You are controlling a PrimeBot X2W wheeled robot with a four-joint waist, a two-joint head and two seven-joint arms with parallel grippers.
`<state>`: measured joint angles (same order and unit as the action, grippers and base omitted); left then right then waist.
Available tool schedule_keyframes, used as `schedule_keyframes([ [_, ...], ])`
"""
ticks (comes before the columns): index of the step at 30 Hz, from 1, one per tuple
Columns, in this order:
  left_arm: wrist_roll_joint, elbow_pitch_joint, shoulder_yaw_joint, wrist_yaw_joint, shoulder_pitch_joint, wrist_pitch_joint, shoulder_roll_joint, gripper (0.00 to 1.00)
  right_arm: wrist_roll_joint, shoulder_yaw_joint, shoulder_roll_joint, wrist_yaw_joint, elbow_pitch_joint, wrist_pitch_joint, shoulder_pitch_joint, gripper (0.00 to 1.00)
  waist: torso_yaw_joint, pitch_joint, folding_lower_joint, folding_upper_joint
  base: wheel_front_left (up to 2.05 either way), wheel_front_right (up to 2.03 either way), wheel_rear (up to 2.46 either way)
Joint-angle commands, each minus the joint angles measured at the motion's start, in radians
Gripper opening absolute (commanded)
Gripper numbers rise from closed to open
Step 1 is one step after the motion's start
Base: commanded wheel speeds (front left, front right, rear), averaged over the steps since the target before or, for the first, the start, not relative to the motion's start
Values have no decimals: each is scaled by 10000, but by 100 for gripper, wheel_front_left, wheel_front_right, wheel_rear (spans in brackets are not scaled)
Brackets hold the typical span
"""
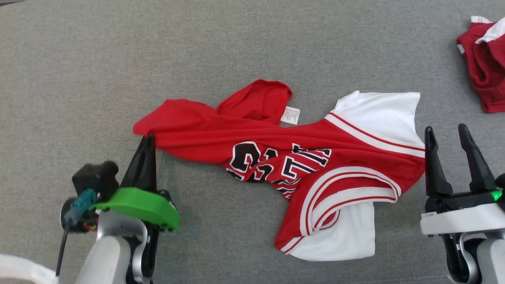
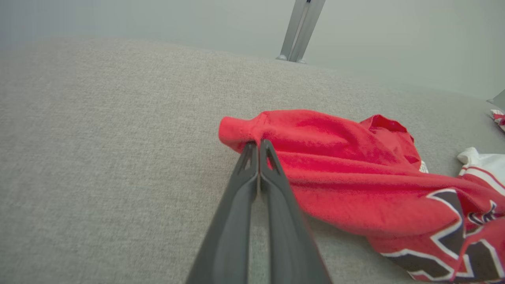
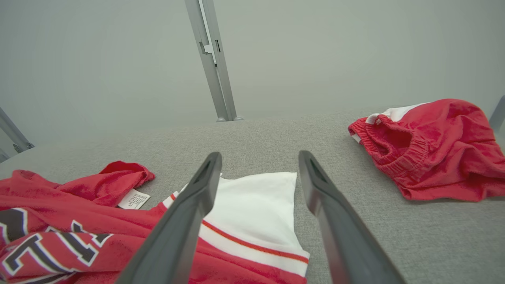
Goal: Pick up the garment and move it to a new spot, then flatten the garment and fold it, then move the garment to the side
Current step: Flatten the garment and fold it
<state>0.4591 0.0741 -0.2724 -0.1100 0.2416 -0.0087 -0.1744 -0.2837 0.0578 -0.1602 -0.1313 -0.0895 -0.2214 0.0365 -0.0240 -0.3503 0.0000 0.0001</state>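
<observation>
A red garment [image 1: 284, 157] lay crumpled near the middle of the grey, cloth-covered desk [image 1: 79, 79]. It was stretched from left to right and was not flat. Black and white letters [image 1: 276, 163] showed on its front, partly hidden in the folds. A white label [image 1: 290, 115] was visible at the upper edge, next to a part that was turned over. One white sleeve [image 1: 378, 114] with red stripes lay open at the upper right. Another white part stuck out under the red striped edge at the lower side.

The left gripper [image 1: 148, 140] was at the left end of the garment. Its two dark fingers were pressed together, and the red edge was bunched at their tips, so it was clamped on the cloth there.

The right gripper [image 1: 446, 129] stood just beside the right edge of the garment, close to the white sleeve. Its fingers were well apart and held nothing.

A second red cloth [image 1: 485, 67] with white trim lay in a heap in the far right corner of the desk, well apart from the garment. Behind the desk, a metal post [image 3: 211, 59] rose before a pale wall.
</observation>
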Motion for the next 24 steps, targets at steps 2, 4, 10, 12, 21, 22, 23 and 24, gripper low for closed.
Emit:
schedule_keyframes([
  [2, 88, -516, 62, -406, -941, 194, -17, 0, 41, 65, -24, 12, -75, 77, -130, 100, -326, 28, 0, -1, 0, 0, 0],
  [4, 268, -838, 21, -577, -1585, 357, 134, 0, 30, 104, -44, 12, -118, 144, -153, 100, -468, 0, 0, -1, 0, 0, 0],
  [10, 703, -325, -264, -502, -2333, 348, 521, 0, 81, 103, -32, 12, -244, 258, -223, 100, -630, -42, 0, -1, 0, 0, 0],
  [12, 656, 55, -296, -379, -2105, 30, 565, 100, 113, 90, -51, 12, -324, 327, -235, 100, -617, -38, 0, -1, 0, 0, 0],
  [21, -339, 203, 180, -479, -1222, -2305, 370, 100, 269, 110, -142, 12, -847, 648, -320, 100, -405, 311, 0, -1, 0, 0, 0],
  [22, -489, 101, 231, -490, -1169, -2369, 300, 100, 301, 102, -154, 12, -905, 685, -332, 100, -380, 370, 0, -1, 0, 0, 0],
  [23, -672, -82, 282, -493, -1092, -2426, 211, 100, 314, 98, -167, 12, -967, 742, -359, 100, -347, 430, 0, -1, 0, 0, 0],
  [24, -730, -219, 327, -494, -1038, -2468, 159, 100, 315, 89, -169, 12, -1005, 792, -376, 100, -319, 485, 0, -1, 0, 0, 0],
])
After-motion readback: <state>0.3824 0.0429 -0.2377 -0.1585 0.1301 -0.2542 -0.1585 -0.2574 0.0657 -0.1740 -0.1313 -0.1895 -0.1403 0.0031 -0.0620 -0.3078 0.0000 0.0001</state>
